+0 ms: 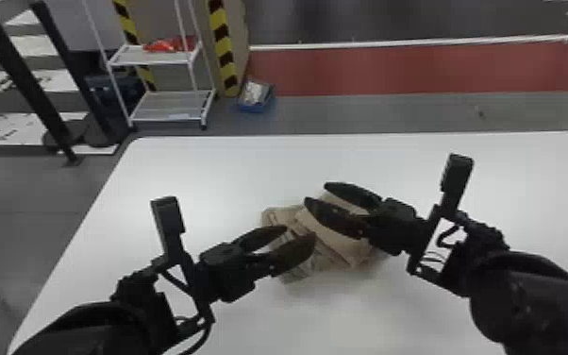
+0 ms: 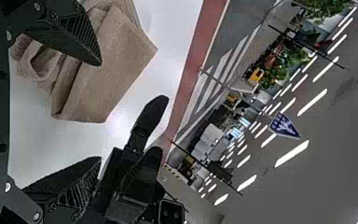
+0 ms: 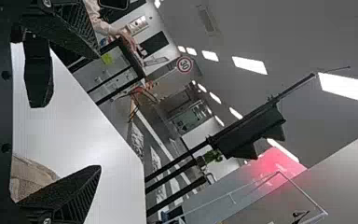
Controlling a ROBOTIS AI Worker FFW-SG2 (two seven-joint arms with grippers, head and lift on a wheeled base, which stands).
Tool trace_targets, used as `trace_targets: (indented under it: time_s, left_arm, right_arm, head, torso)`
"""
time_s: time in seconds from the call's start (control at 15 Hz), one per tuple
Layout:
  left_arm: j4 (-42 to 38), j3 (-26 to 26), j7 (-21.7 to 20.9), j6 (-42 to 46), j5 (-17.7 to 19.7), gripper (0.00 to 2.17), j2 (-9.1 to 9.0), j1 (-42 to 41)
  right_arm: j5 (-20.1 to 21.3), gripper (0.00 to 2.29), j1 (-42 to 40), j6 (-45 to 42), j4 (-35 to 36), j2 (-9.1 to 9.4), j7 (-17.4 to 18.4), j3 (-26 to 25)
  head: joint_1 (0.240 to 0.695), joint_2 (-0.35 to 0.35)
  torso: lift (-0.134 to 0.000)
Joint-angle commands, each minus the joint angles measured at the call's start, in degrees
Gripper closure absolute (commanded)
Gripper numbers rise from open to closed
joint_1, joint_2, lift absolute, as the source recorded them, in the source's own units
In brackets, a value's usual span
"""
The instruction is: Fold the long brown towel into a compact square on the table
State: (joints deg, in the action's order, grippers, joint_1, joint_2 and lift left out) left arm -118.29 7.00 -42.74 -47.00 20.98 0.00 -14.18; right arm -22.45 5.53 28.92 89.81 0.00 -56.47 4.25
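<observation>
"Where is the towel (image 1: 339,243)?"

"Around the middle of the tabletop (image 1: 203,165), in an uneven, layered bundle. Some folds overlap at a slant, and the left wrist view shows a broad flap ending in a pointed corner, with a curled, crumpled part beside it."

"And the left gripper (image 1: 300,232)?"

"It comes in from the near left, its tips over the towel's left part. The jaws are apart, with nothing clamped between them. In the left wrist view, one finger overlaps the towel while the other shows against the white tabletop."

"What about the right gripper (image 1: 316,193)?"

"That one reaches in from the right, over the far part of the towel. Its jaws are apart too, and brown cloth shows through the gap in the head view. They aren't clamped on it."

"Do the fingers touch the cloth?"

"I can't tell, for either gripper. The two sets of tips are near each other, with a strip of towel showing between them."

"What's past the far edge?"

"A white cart (image 1: 165,61) stands on the floor toward the left, with a red item (image 1: 161,46) on its upper shelf. A blue box (image 1: 250,107) sits just to the right of the cart."
</observation>
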Motion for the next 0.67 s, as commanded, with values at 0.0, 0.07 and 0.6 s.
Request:
trace_targets:
  time_s: [0.0,0.07,0.6]
  left_arm:
    - [0.8,1.8,-0.3,1.5,1.3,0.19,-0.15,0.0]
    - [0.7,2.6,-0.3,1.5,2.0,0.19,-0.15,0.0]
    - [2.1,8.7,-0.6,1.2,5.3,0.19,0.53,1.0]
  right_arm:
    - [1.2,0.04,-0.3,-0.1,-0.1,0.05,0.0,-0.5]
    - [1.8,0.04,-0.5,-0.3,0.1,0.05,0.0,-1.0]
    - [10.5,0.04,-3.2,7.3,9.0,0.05,2.4,-7.4]
  head:
    - [0.695,0.118]
    - [0.695,0.123]
    - [0.695,0.126]
  torso:
    - [-0.124]
    - [-0.124]
    - [-0.124]
